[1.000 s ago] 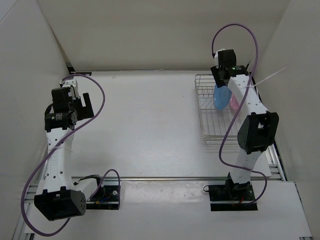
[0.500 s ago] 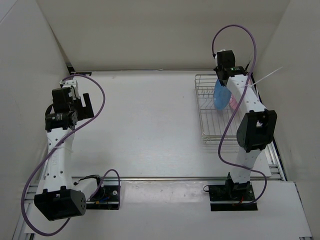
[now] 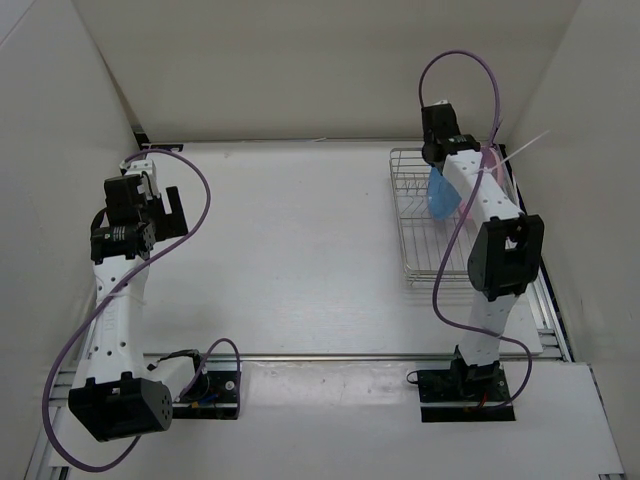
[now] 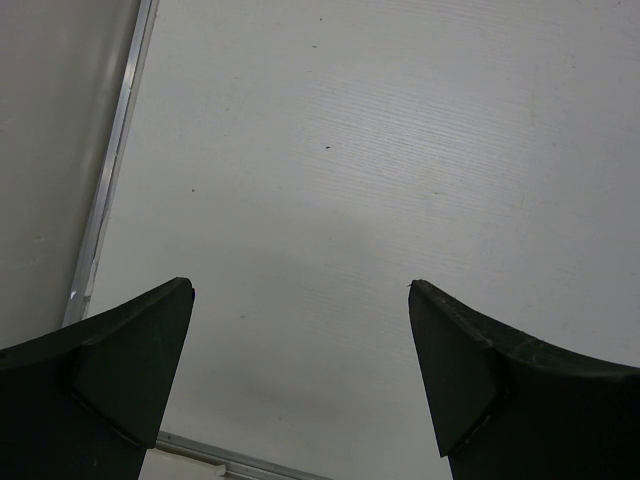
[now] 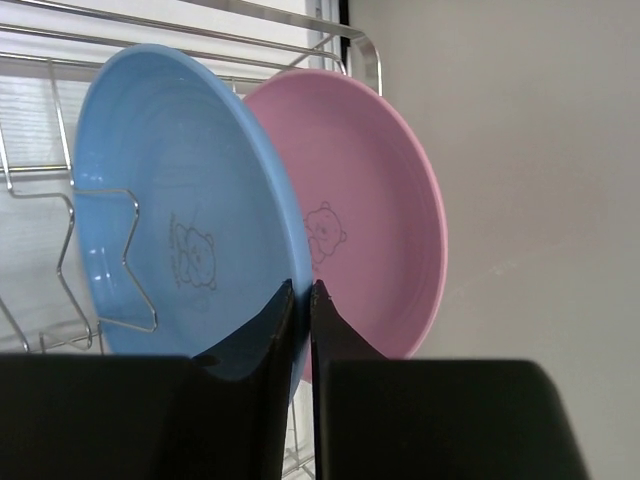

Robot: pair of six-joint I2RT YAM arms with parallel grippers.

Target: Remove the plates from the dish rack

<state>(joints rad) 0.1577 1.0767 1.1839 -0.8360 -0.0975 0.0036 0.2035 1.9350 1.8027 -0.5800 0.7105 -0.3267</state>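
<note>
Blue plate (image 5: 180,200), dish rack (image 3: 415,240), worktop's (image 3: 300,250) far-right corner: my right tool (image 5: 301,290) just clamped its rim (lift-out next, I judge). Left tool (image 4: 300,287) gapes.

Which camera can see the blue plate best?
The right wrist view: the blue plate looks big, bear drawing showing, rim pinched by the right end effector. The top view shows only a blue sliver in the dish rack beside the arm. The left wrist view shows none of it.
</note>
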